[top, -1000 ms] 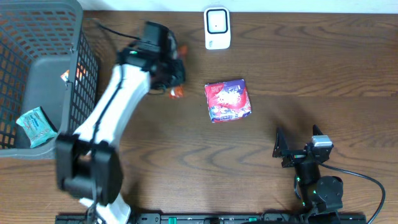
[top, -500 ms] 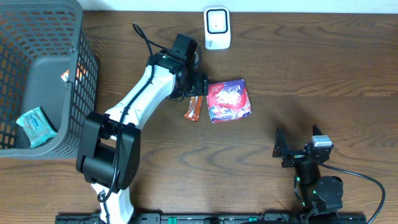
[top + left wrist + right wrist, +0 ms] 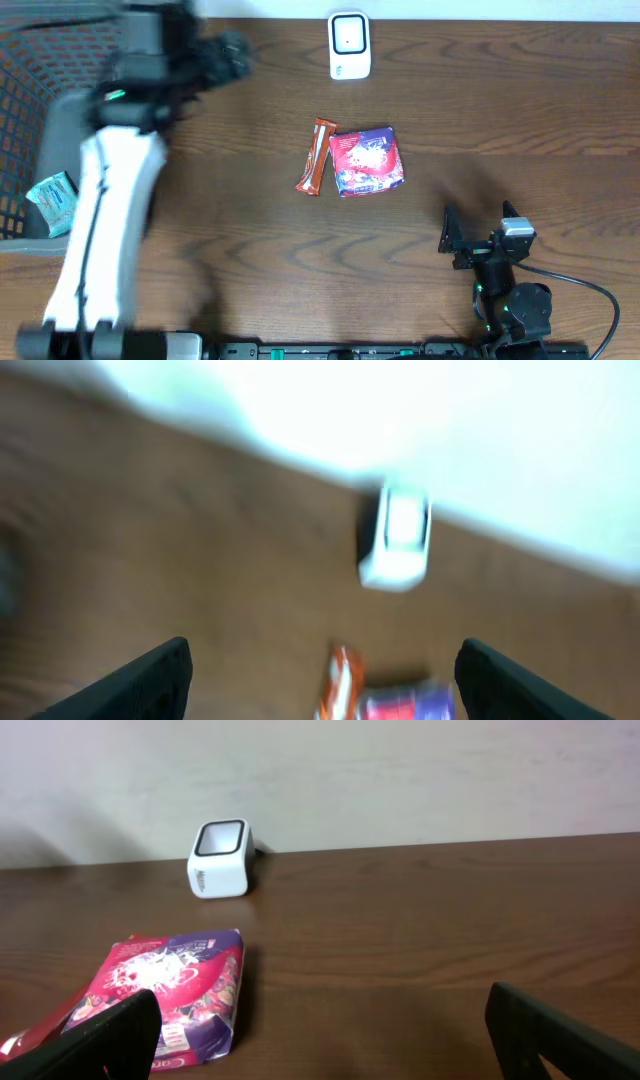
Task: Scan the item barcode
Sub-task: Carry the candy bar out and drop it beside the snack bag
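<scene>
The step in hand is judged to be the fetching of an item from the basket for scanning. Nearest the robot, well short of the scanner [image 3: 349,45] and to its right, the right gripper [image 3: 325,1038] is parked low over the table [image 3: 520,120]. Its jaws are spread fully with nothing between them, and it is best left there. Just in front of the scanner, the pouch [image 3: 366,160] and the snack bar [image 3: 316,157] lie free of both grippers and should be passed well clear. Far to the scanner's left, the left gripper [image 3: 225,52] is blurred beside the basket [image 3: 25,120]. In its wrist view the fingers [image 3: 150,678] are seen wide apart and empty. The teal packet [image 3: 55,200] on the basket floor is taken to be the item. It should be pinched by an edge, lifted over the wall, and held steady with its barcode at the scanner's window. Where the barcode is printed cannot be told.

The table is dark, grained wood. The pouch is glossy red-and-purple film, squarish and slightly puffed. The bar, touching or nearly touching the pouch's left side, is slim and orange-brown in a shiny wrapper. The scanner is a small white hard-plastic block with a dark-framed window. The basket is grey open mesh with a solid floor, and the packet looks thin and crinkly.
</scene>
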Controlling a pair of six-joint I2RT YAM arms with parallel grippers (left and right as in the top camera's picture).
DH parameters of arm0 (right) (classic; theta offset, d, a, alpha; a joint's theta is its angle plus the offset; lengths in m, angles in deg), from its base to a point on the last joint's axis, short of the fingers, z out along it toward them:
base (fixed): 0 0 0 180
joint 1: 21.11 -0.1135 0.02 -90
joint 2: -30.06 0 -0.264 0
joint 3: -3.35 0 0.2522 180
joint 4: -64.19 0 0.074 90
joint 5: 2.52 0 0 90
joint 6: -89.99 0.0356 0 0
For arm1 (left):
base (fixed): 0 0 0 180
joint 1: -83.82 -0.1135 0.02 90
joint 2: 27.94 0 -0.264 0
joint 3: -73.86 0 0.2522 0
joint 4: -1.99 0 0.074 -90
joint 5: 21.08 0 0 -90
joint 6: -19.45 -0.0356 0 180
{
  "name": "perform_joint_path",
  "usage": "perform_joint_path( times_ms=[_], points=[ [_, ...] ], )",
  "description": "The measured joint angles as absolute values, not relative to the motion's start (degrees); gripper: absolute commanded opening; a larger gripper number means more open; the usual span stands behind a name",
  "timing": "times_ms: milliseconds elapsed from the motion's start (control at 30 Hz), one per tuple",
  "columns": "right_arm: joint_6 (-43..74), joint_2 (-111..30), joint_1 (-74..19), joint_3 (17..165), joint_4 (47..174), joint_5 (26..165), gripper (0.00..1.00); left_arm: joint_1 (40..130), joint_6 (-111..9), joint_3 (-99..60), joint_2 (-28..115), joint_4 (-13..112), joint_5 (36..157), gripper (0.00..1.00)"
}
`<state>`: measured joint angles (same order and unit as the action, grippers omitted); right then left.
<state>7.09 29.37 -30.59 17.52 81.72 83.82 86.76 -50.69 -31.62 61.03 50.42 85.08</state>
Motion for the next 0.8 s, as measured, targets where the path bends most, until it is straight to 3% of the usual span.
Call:
perform_joint_path(
  times_ms=[200,467,800],
  points=[
    [7.09,29.37,-30.59,17.52,81.72,83.82,0.99,72.22,-54.13,-32.41,50.91,49.64,78.83,0.84],
    [7.09,29.37,-30.59,17.52,81.72,83.82,0.99,55.76,-56.00,-32.41,53.93,52.78,71.79,0.84],
    [7.09,29.37,-30.59,17.52,81.72,83.82,0.99,51.22,-61.23,-32.28,64.70,54.90,71.27,0.84]
  ],
)
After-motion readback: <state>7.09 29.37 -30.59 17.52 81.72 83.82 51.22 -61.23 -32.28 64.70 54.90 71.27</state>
